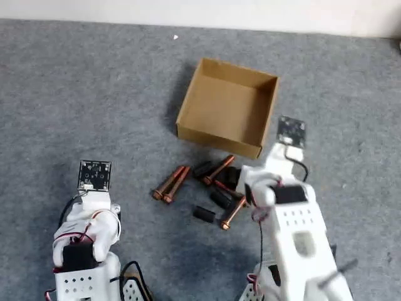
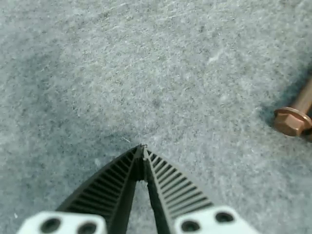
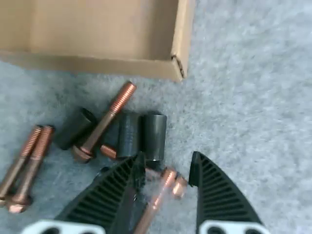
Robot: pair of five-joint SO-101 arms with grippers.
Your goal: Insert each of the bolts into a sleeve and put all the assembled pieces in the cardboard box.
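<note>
Left gripper: fingers seen closed, nothing held, above carpet.
Right gripper: fingers spread open over a bolt.
Bolts, sleeves: scattered at 6 o'clock of cardboard box.

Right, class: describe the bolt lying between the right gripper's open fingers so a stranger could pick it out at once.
Find the cardboard box; on the carpet before its near wall lies a cluster of black sleeves and copper bolts. The bolt is the one at the cluster's edge under the open right gripper, between its fingers, unlike the side-by-side pair.
</note>
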